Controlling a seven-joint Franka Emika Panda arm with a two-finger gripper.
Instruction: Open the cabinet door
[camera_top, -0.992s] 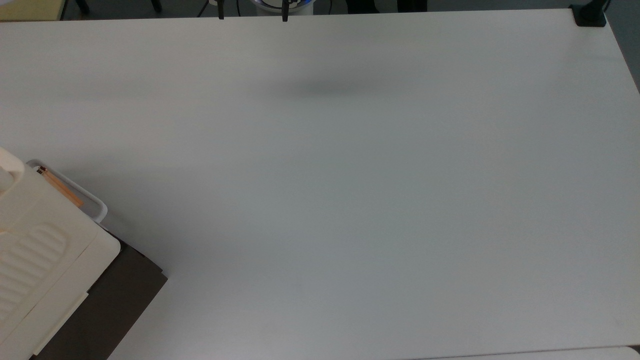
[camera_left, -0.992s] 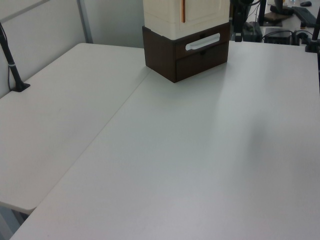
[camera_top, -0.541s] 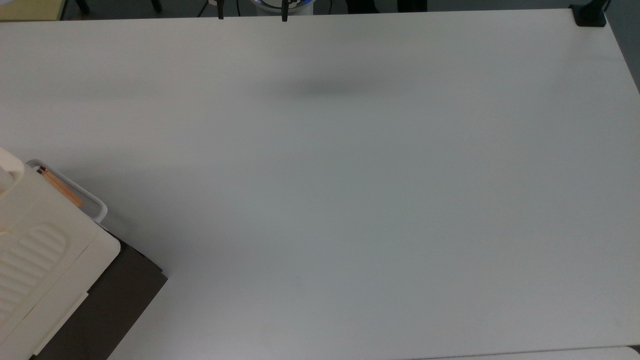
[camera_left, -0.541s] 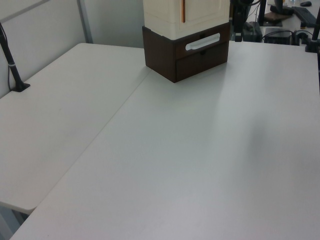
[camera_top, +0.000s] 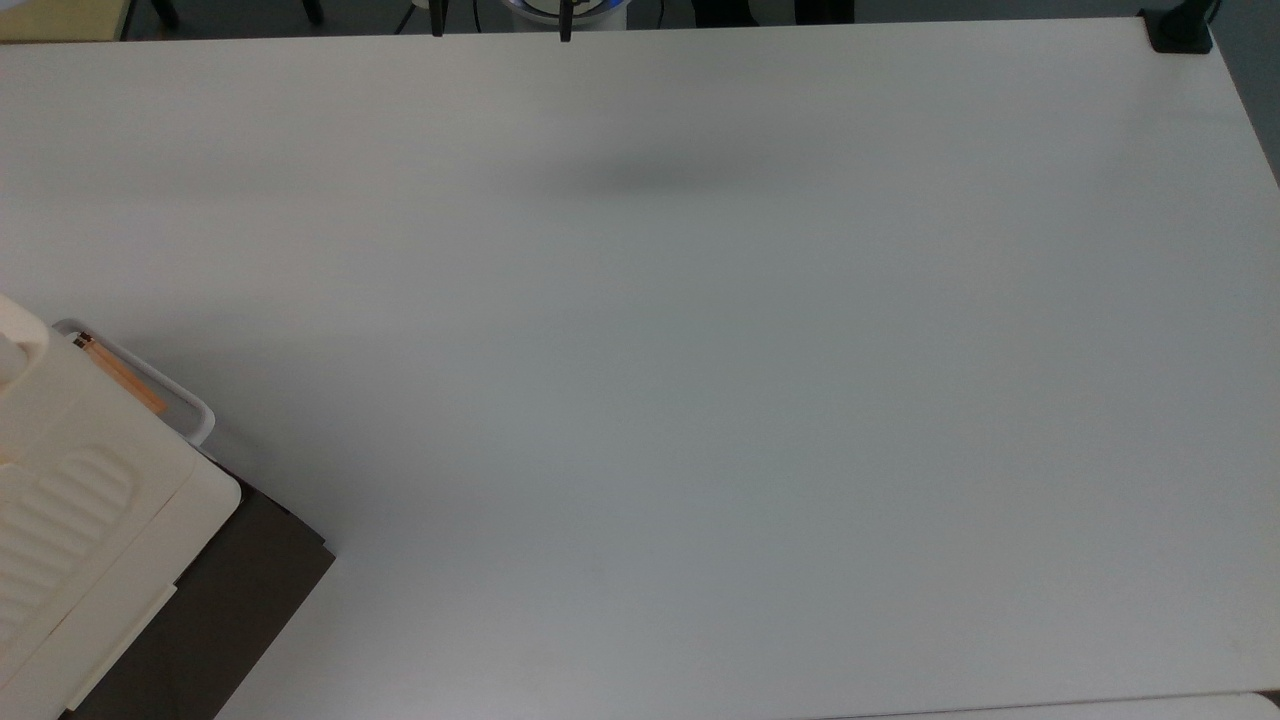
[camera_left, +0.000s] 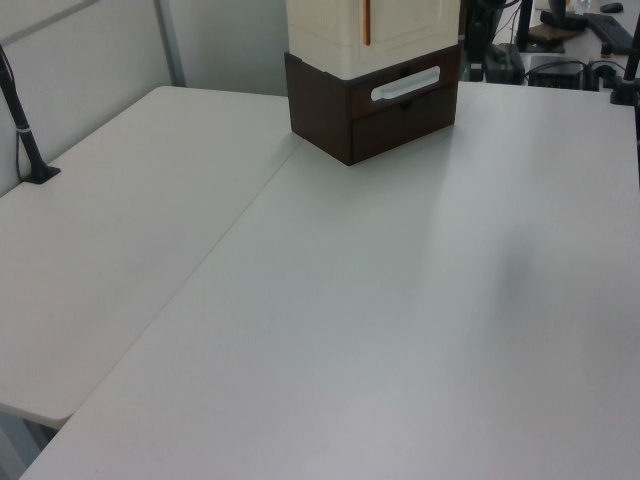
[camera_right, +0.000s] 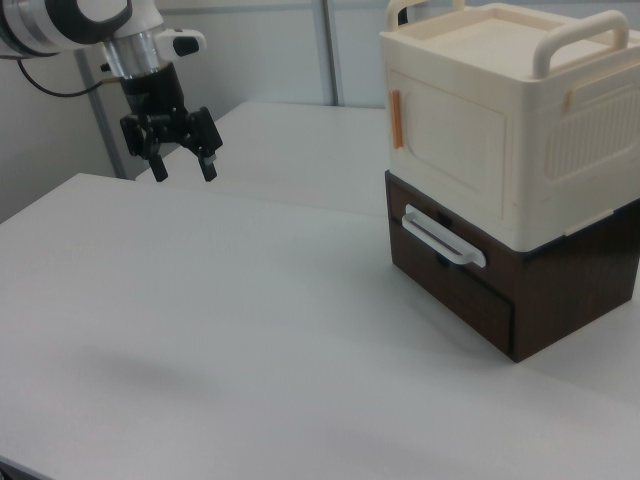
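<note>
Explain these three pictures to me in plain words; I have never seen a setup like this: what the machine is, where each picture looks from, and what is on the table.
The machine is a robot arm; at its end is a gripper with two black fingers, spread apart and holding nothing. In the right view it hangs above the white table, well away from the cabinet.

The top view looks straight down on the table, with the cabinet in its lower left corner. The left view and the right view look across the table from different angles.

On the table stands one stack: a cream-white cabinet sitting on a dark brown drawer box with a white handle. The cabinet door is the flat panel on its front, shut, with a small orange tab at its edge. The arm's job is to open that door; it has not touched it yet.
</note>
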